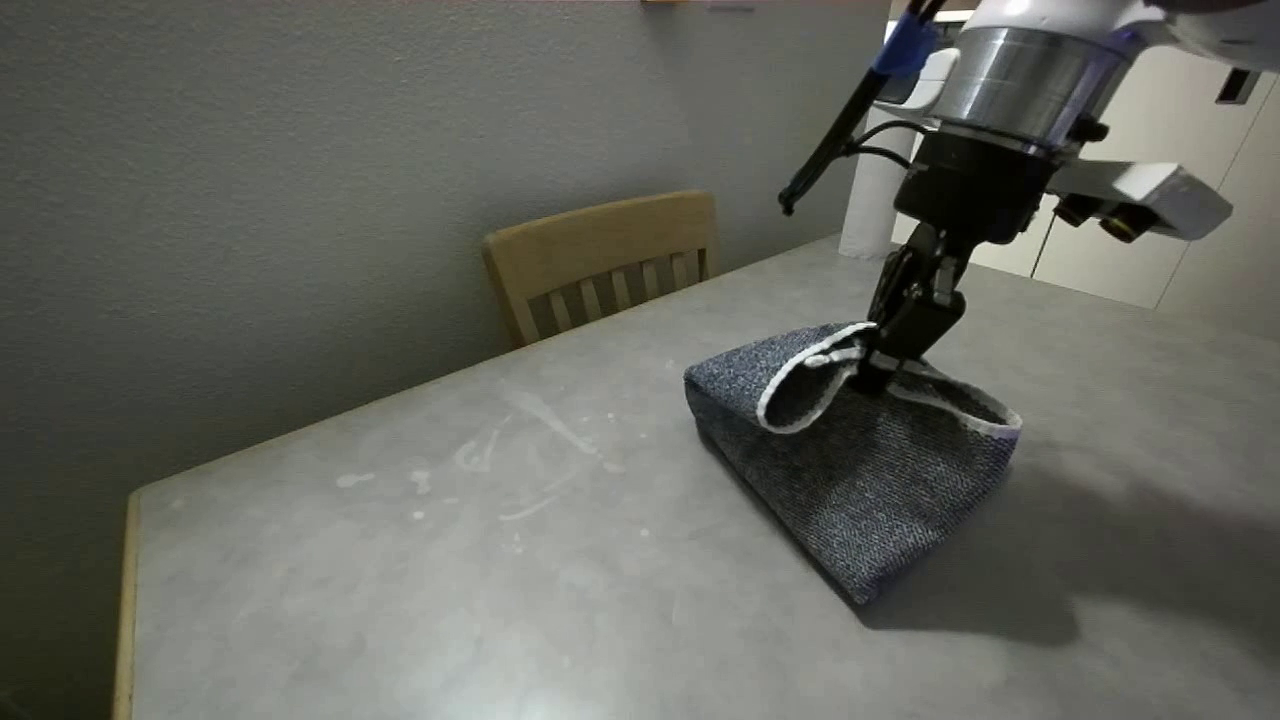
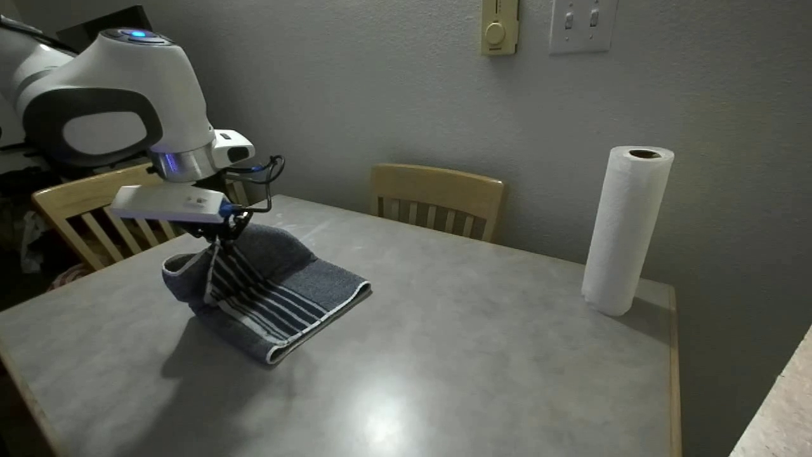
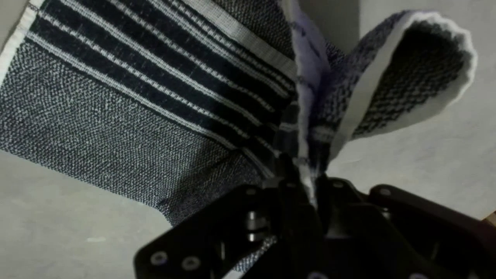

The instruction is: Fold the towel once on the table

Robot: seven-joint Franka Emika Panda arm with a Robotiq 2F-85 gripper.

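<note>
Here we are, the towel [image 2: 269, 289] on the table [image 2: 444, 355] under my wrist with one edge raised, and it's my claw [image 3: 308, 182] doing the raising: fingers [image 3: 337, 197] drawn tight together, a pinch of cloth and whitish hem [image 3: 361, 97] caught between them! Look at it droop, an open loop [image 1: 800, 395] sagging on either side of the pinch in an exterior view, while the stripes [image 3: 162, 69] run off toward an opposite edge lying down on the table. That droop says soft and limp; I'd call it light, nothing to strain against. The terry looks rough, so I don't expect it to slip, and it's hardly fragile: squeeze firmly, no harm done. The trouble is, it won't hold a shape by itself. My bite looks to be partway along the edge, a fair place, since the hem seems the firmest line on offer, but those loops will likely trail and curl under in the carry. A corner hold would skew the fold, I reckon, so mid-edge is the one to back. Low and steady across, then, and lay that hem down flat before letting go!
</note>
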